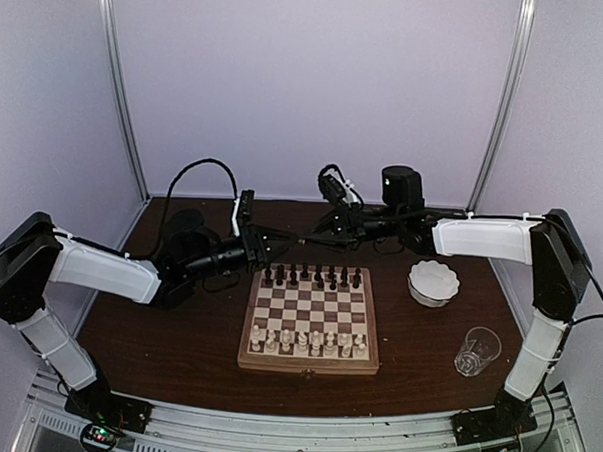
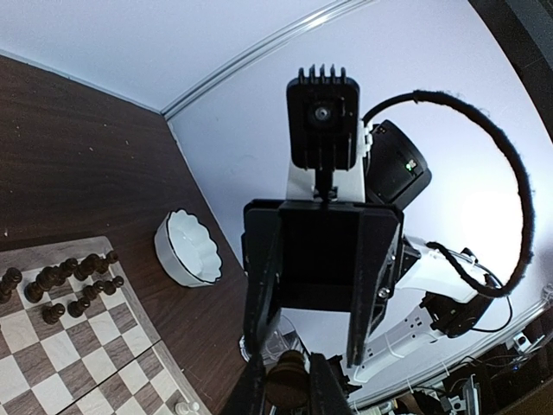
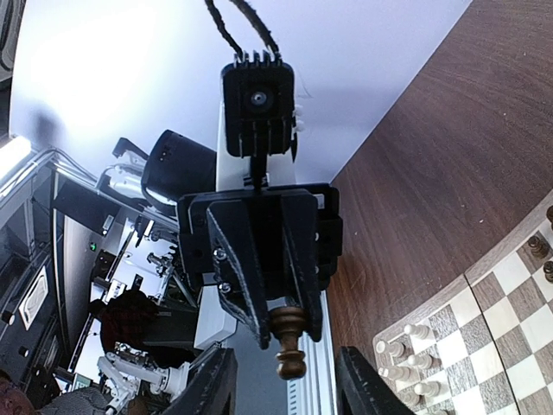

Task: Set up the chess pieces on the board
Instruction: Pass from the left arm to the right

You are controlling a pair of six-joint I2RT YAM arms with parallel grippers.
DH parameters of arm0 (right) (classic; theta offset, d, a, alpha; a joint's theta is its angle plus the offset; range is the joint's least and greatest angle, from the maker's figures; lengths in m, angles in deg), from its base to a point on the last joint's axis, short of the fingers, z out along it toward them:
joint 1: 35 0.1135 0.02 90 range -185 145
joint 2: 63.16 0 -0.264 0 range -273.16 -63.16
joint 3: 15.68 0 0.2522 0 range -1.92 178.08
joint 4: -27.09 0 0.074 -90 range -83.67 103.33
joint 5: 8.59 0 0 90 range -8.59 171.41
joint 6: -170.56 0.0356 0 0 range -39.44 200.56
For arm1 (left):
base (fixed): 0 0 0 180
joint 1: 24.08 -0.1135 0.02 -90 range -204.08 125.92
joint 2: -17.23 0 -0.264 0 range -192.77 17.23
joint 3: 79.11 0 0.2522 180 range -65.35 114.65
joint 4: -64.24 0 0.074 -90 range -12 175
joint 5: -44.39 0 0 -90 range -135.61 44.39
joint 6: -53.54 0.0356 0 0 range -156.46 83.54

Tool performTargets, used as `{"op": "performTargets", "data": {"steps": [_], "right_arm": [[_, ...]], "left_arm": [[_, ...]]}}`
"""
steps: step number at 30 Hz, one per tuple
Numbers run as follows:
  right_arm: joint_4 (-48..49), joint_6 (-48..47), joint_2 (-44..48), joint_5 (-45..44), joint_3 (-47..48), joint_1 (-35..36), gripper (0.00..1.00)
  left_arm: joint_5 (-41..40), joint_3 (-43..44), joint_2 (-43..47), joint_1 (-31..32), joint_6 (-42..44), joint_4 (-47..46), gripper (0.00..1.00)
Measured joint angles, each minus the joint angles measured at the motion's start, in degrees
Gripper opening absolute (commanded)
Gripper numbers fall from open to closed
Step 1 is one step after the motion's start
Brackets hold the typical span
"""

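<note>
My left gripper (image 2: 288, 386) is shut on a dark brown chess piece (image 2: 288, 372), held in the air beyond the board's far edge. Seen from the right wrist, that piece (image 3: 290, 346) sticks out of the left gripper (image 3: 289, 332). My right gripper (image 3: 286, 393) faces it, open, its fingers (image 2: 373, 277) standing apart on either side of the piece. In the top view the left gripper (image 1: 281, 244) and right gripper (image 1: 321, 229) meet tip to tip. The board (image 1: 309, 358) carries dark pieces (image 1: 312, 277) on its far rows and cream pieces (image 1: 309, 339) on its near rows.
A white scalloped bowl (image 1: 432, 282) stands right of the board. A clear glass (image 1: 476, 351) is at the near right. Cables loop above both wrists. The white back wall and its corner posts close off the far side.
</note>
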Motion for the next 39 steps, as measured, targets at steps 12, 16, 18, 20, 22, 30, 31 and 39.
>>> {"op": "performTargets", "data": {"steps": [12, 16, 18, 20, 22, 30, 31, 39], "right_arm": [[2.0, 2.0, -0.4, 0.9, 0.0, 1.5, 0.25], [2.3, 2.5, -0.6, 0.9, 0.0, 1.5, 0.19], [2.4, 2.7, -0.6, 0.9, 0.0, 1.5, 0.16], [2.6, 2.6, -0.6, 0.9, 0.0, 1.5, 0.13], [2.7, 2.4, -0.6, 0.9, 0.0, 1.5, 0.11], [-15.2, -13.1, -0.6, -1.3, 5.2, 1.4, 0.05], [-19.9, -16.8, -0.6, -2.2, 7.1, 1.5, 0.05], [-51.8, -45.9, -3.9, -20.2, 24.2, 2.0, 0.06]], "left_arm": [[0.0, -0.1, -0.6, 0.0, -0.5, -1.8, 0.12], [0.0, -0.2, -0.8, 0.0, -0.8, -2.8, 0.12], [0.0, -0.3, -1.0, 0.0, -1.0, -3.3, 0.12], [0.0, -0.4, -1.0, 0.0, -1.2, -3.8, 0.14], [0.0, -0.5, -1.2, 0.0, -1.5, -4.4, 0.23], [-1.6, -2.2, -1.4, -0.2, -0.8, -1.5, 0.97], [-1.9, -2.4, -1.2, -0.3, -0.4, -0.4, 0.97], [-5.1, -4.5, 9.7, -0.6, 6.4, 13.6, 0.98]]}}
